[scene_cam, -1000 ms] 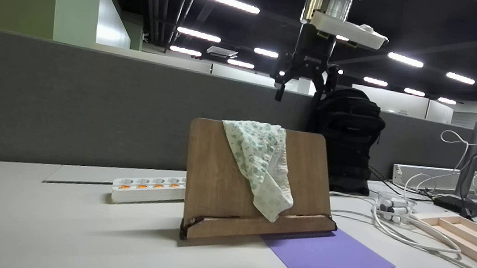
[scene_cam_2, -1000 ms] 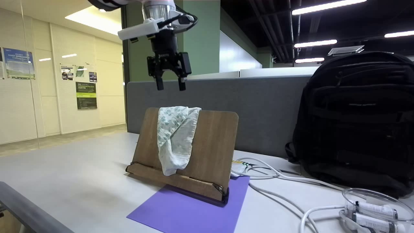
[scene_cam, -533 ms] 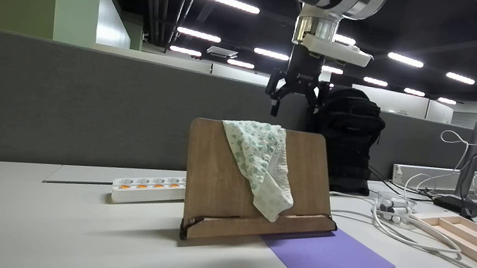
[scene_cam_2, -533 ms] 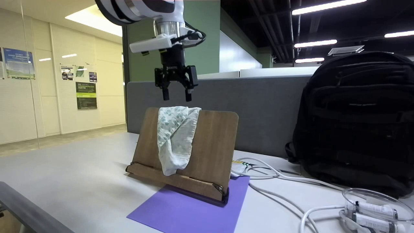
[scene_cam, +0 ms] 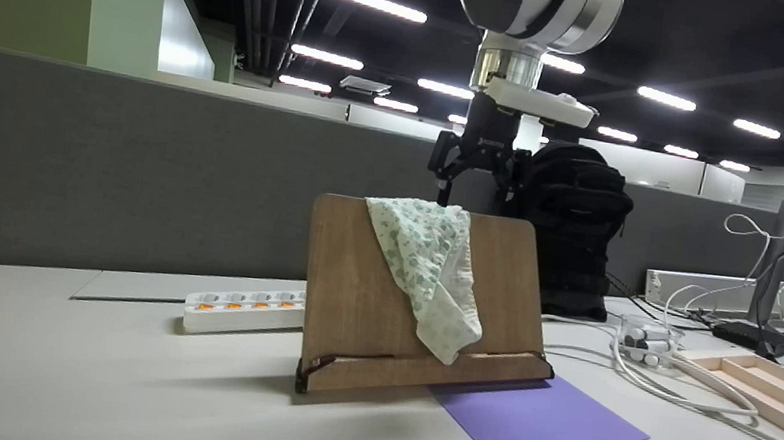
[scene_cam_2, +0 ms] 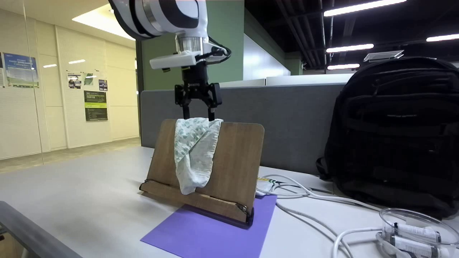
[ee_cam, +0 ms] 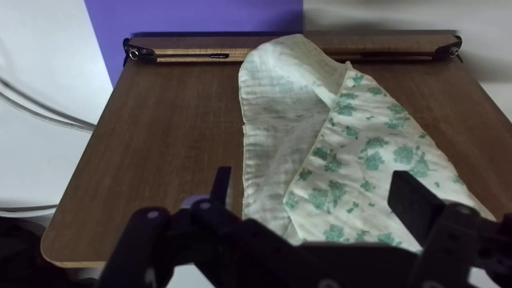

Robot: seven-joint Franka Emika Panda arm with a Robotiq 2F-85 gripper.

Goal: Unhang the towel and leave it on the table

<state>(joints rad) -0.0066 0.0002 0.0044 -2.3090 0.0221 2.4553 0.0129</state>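
The towel point(scene_cam: 425, 253), pale with mint-green flowers, hangs folded over the top edge of the upright wooden board point(scene_cam: 352, 282). It also shows in an exterior view point(scene_cam_2: 193, 157) and in the wrist view point(ee_cam: 372, 152). My gripper point(scene_cam: 474, 198) points down, its fingertips at the height of the towel's top edge. In an exterior view the gripper point(scene_cam_2: 199, 114) has its two fingers apart with nothing between them. In the wrist view the gripper's fingers point(ee_cam: 312, 176) spread across most of the towel's width. I cannot tell whether they touch it. The table point(scene_cam: 86, 377) is light grey-white.
A purple sheet point(scene_cam: 538, 428) lies partly under the board stand. A white power strip point(scene_cam: 245, 310) sits behind it. A black backpack point(scene_cam: 571, 233), white cables point(scene_cam_2: 304, 215), a clear container point(scene_cam_2: 417, 233) and a wooden tray point(scene_cam: 771, 389) are on the table. A grey partition point(scene_cam: 145, 184) stands behind.
My gripper has moved down from well above the board to the towel's top edge, staying open. The towel and board have not moved.
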